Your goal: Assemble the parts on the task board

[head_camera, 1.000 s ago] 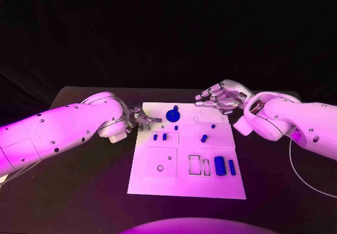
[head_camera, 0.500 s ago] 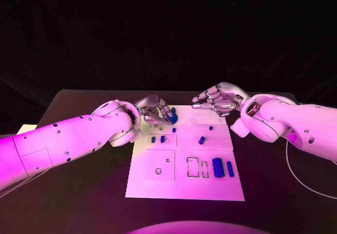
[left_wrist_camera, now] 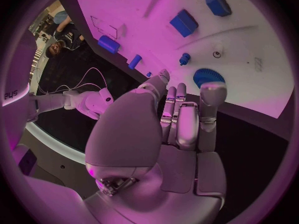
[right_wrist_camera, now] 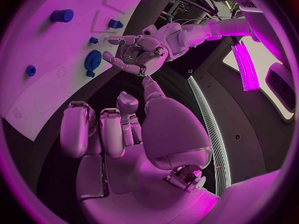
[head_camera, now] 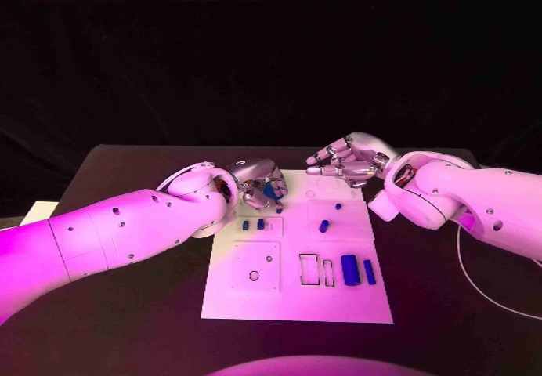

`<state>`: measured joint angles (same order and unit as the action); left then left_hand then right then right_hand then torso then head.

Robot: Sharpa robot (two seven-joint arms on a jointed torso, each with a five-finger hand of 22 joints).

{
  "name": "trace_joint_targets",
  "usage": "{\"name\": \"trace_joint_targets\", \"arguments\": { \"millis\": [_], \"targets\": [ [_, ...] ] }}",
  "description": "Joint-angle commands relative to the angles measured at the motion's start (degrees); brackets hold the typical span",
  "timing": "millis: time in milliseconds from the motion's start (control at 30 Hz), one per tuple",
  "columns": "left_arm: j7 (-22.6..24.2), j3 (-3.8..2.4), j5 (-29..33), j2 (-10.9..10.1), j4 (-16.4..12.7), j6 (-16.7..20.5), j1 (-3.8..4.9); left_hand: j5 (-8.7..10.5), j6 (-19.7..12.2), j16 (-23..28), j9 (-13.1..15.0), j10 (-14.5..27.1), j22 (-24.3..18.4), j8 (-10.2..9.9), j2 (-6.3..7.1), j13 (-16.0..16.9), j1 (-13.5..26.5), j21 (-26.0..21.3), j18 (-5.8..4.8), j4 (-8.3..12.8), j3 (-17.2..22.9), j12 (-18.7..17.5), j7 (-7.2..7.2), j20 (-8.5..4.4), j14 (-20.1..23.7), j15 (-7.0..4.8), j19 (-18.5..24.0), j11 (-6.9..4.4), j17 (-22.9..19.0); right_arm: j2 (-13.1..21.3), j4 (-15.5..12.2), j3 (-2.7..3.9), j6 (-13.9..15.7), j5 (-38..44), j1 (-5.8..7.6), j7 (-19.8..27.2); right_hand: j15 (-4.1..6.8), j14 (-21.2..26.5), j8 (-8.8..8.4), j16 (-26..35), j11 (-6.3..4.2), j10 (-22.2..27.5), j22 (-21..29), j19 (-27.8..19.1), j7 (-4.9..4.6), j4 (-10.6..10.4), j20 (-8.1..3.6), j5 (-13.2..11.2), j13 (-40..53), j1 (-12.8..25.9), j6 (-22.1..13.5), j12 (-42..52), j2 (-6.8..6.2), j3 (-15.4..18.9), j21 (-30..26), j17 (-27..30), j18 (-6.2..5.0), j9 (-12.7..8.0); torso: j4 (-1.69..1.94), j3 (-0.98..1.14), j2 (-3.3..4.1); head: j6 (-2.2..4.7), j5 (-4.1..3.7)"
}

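— Head view: how far along am I?

— Early. Blue parts (head_camera: 352,269) lie loose near the board (head_camera: 265,301)'s right edge; slots stay unfilled. Left hand (head_camera: 262,185) curls over the blue gear (head_camera: 271,189) at the far edge; I cannot tell if it grips. Right hand (head_camera: 350,159) hovers, holding nothing.

— Left wrist view?

— Fingers (left_wrist_camera: 209,100) just reach the gear (left_wrist_camera: 208,76).

— Right wrist view: any writing?

— None legible.

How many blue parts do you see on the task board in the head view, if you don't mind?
8: a gear under the left hand, a peg, two blocks, two pegs, two cylinders. The hand may hide more.
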<state>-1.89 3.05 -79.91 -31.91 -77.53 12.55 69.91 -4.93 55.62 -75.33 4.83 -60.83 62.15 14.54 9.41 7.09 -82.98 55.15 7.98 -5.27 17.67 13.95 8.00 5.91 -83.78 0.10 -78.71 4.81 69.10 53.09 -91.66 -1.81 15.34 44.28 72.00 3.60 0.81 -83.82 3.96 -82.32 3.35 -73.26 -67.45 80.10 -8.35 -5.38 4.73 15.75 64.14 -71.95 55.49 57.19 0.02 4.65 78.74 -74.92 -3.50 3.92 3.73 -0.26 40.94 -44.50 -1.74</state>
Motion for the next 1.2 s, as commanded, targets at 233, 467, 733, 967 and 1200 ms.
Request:
{"name": "trace_joint_targets", "arguments": {
  "millis": [233,467,733,967,1200],
  "targets": [
    [-4.9,-0.01,-7.8,1.9,1.3,-7.0,-0.13,0.2,1.7,-1.5,-0.6,-2.7,6.2,-2.2,0.09,-1.5,1.4,7.5,-2.15,-0.2,0.1,-2.3,-0.21,-0.42,-1.6,-0.38,-2.7,-0.3,0.4,-0.2,-0.1,0.0,0.6,0.4,-0.04,1.0,0.32,-3.7,0.04,0.2,-0.07,0.3,0.0,-0.3,0.03,0.1,0.13,0.2,-0.1,-0.1,0.2,-0.2,0.47,0.4,-0.3,-3.3,-1.01,0.1,0.01,0.01,-0.04,0.04,-0.13],
    [-6.5,-0.01,-8.9,3.2,2.3,-7.9,-0.25,0.14,2.6,-1.2,-0.7,-3.2,8.7,-3.0,0.2,-2.0,1.1,10.6,-2.72,0.1,0.3,-3.4,-0.11,-0.46,-1.8,-0.43,-3.8,-0.24,-0.7,-0.3,0.0,0.01,0.8,0.4,-0.04,0.9,0.32,-3.7,0.04,0.2,-0.07,0.3,0.0,-0.3,0.03,0.1,0.13,0.3,-0.1,-0.2,0.2,-0.2,0.55,0.4,-0.3,-3.3,-1.01,0.1,-0.04,0.0,0.0,0.0,-0.16],
    [-7.8,0.0,-9.3,4.3,3.2,-8.4,-0.32,0.07,2.9,-0.5,-0.8,-4.2,9.9,-4.0,0.18,-2.2,0.7,11.9,-2.94,0.5,1.0,-4.2,-0.4,-0.67,-1.8,-0.67,-4.3,-0.51,-2.3,-0.4,0.0,0.01,0.7,0.4,-0.04,0.6,0.32,-3.7,0.04,0.2,-0.07,0.3,0.0,-0.3,0.03,0.1,0.13,0.4,-0.1,-0.3,0.2,-0.2,0.62,0.4,-0.3,-3.3,-1.01,0.1,0.07,-0.03,-0.03,-0.21,-0.44],
    [-8.9,-0.01,-9.4,5.3,4.6,-9.9,-0.42,0.01,3.4,-0.4,-0.8,-4.1,10.1,-4.4,-0.16,-2.4,0.4,12.1,-2.98,0.8,1.7,-4.8,-0.4,-0.71,-1.8,-0.67,-4.3,-0.46,-2.7,-0.5,0.0,0.01,0.3,0.4,-0.04,0.4,0.32,-3.7,0.04,0.2,-0.07,0.3,0.0,-0.3,0.03,0.1,0.13,0.4,-0.1,-0.3,0.2,-0.2,0.62,0.4,-0.3,-3.3,-1.01,0.1,0.03,-0.03,0.0,-0.52,-0.54],
    [-8.7,-0.03,-9.3,6.1,5.7,-10.5,-0.79,0.02,3.6,-0.4,-0.8,-4.3,10.2,-4.6,-0.38,-2.4,0.2,12.2,-2.99,0.9,2.2,-5.0,-0.37,-0.71,-1.8,-0.66,-4.3,-0.47,-2.8,-0.6,0.0,0.01,0.2,0.3,-0.03,0.3,0.32,-3.7,0.04,0.2,-0.07,0.3,0.0,-0.3,0.03,0.1,0.12,0.4,-0.1,-0.3,0.2,-0.2,0.7,0.4,-0.3,-3.3,-1.01,0.1,0.06,-0.04,-0.03,-0.59,-0.72]
  ]
}}
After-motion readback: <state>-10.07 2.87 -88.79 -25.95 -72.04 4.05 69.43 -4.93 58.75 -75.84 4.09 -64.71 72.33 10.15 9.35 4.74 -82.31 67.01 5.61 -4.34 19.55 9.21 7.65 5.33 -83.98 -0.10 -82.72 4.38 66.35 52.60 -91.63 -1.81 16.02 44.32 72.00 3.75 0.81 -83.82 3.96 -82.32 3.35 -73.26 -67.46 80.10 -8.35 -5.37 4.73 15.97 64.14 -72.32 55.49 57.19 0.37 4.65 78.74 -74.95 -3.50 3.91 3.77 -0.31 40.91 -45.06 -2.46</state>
